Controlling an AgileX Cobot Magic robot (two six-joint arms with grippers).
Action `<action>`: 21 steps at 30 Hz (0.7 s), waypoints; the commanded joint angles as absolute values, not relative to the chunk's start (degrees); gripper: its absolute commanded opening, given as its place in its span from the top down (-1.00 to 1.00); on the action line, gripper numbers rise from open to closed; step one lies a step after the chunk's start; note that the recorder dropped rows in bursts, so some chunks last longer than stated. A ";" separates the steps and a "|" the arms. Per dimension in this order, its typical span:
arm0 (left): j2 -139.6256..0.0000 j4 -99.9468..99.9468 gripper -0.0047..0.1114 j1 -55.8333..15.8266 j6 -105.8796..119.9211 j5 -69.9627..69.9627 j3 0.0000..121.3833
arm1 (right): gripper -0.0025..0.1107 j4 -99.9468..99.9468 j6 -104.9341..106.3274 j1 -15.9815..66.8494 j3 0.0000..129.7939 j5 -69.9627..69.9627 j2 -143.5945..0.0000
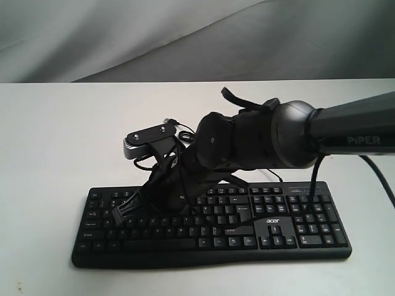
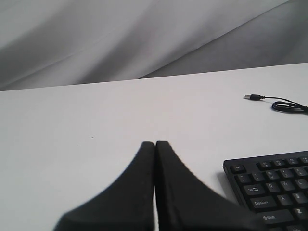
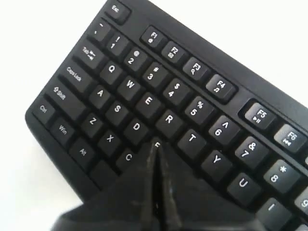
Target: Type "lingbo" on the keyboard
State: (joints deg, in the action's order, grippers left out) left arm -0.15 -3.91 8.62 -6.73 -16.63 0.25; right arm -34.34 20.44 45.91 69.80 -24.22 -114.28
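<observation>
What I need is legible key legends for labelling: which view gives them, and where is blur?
Right wrist view: legends on the keyboard are readable, slightly soft, while the close jaws blur into a dark mass. Left wrist view: jaws equally blurred, only the keyboard's corner shows. Exterior view: legends too small, the right arm covers many keys.

The left half of the keyboard point(image 1: 203, 237) is overhung by the right arm point(image 1: 296, 135), reached in from the right. Open table point(image 1: 49, 135) is seen beside its left end; a loose cable point(image 2: 286, 104) is laid beyond it.
</observation>
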 commanded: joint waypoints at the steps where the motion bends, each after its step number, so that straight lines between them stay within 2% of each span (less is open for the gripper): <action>1: 0.00 -3.45 0.91 8.73 -6.96 -16.36 0.00 | 0.96 -32.52 18.61 45.64 70.05 -27.16 -113.10; 9: 0.00 -3.45 0.91 8.73 -6.96 -16.36 0.00 | 0.96 -33.24 18.07 46.20 65.55 -23.72 -112.97; 21: 0.00 -3.45 0.91 8.73 -6.96 -16.36 0.00 | 0.96 -36.20 22.24 46.83 65.45 -21.62 -112.38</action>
State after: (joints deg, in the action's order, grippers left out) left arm -0.15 -3.91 8.62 -6.73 -16.63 0.25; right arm -34.98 20.43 46.68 65.73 -22.15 -112.93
